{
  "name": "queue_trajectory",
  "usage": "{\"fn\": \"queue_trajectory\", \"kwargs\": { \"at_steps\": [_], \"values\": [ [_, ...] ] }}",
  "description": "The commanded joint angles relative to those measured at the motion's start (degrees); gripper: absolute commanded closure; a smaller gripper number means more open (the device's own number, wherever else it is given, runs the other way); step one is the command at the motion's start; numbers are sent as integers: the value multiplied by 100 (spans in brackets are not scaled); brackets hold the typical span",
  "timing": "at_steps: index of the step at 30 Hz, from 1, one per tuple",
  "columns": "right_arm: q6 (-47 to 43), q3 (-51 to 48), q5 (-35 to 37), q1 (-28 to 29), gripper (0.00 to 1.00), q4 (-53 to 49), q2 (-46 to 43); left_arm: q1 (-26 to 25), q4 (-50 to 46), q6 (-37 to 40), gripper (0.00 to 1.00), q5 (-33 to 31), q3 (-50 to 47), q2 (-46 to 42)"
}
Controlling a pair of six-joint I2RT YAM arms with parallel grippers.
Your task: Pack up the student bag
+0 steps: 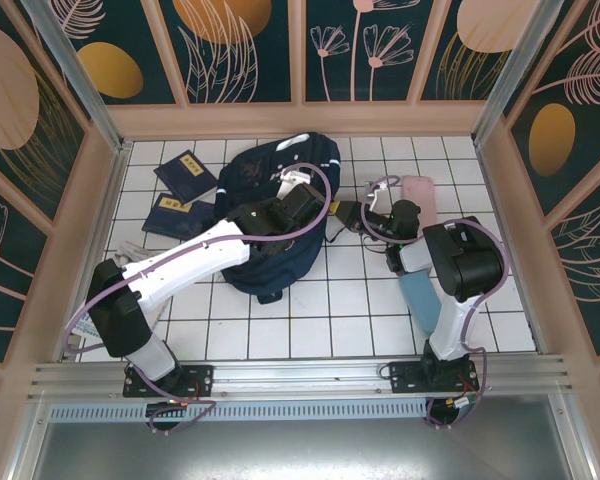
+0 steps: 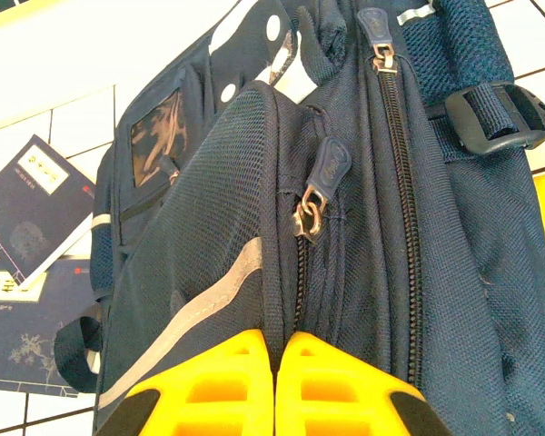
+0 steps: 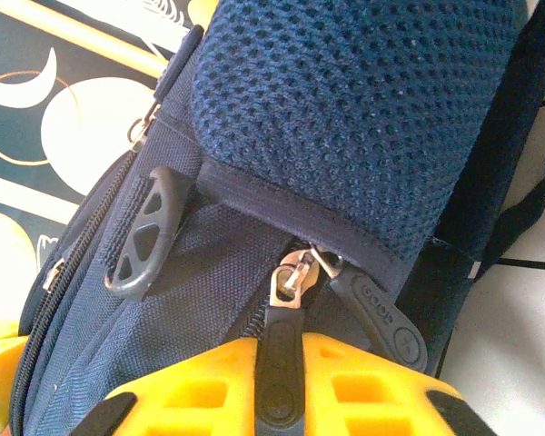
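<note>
The student bag (image 1: 252,172), dark navy with reflective stripes, lies on the white tiled table at centre back. My left gripper (image 1: 298,203) rests on its top. In the left wrist view the yellow fingers (image 2: 209,386) are shut on a fold of bag fabric (image 2: 282,300) beside a closed zipper (image 2: 311,211). My right gripper (image 1: 354,213) is at the bag's right side. There its fingers (image 3: 391,391) are around a black zipper pull (image 3: 280,350), just below the metal slider (image 3: 291,277). A second black pull (image 3: 381,318) hangs to its right.
Two navy booklets (image 1: 185,172) (image 1: 170,212) lie left of the bag. A pink flat item (image 1: 420,195) sits behind the right arm, and a light blue item (image 1: 417,295) lies under it. Wooden walls enclose the table on three sides.
</note>
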Motion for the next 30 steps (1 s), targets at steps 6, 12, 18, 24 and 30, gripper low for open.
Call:
{"fn": "queue_trajectory", "kwargs": {
  "at_steps": [6,12,18,24,30],
  "values": [
    [-782,-598,-210,272,84,-1239,-932,97,602,-59,97,-482,182,113],
    [-1055,-1143,-132,905,82,-2209,-1779,94,965,-87,97,-243,296,413],
    [-934,-1450,332,1583,82,-2542,-2403,99,1291,-95,98,164,530,996],
    [-848,-1722,700,1672,81,-2617,-2640,121,1475,41,97,373,1243,1653],
    [-1044,-1549,573,568,81,-3133,-2744,257,1342,166,72,1085,1543,1685]
  ]
}}
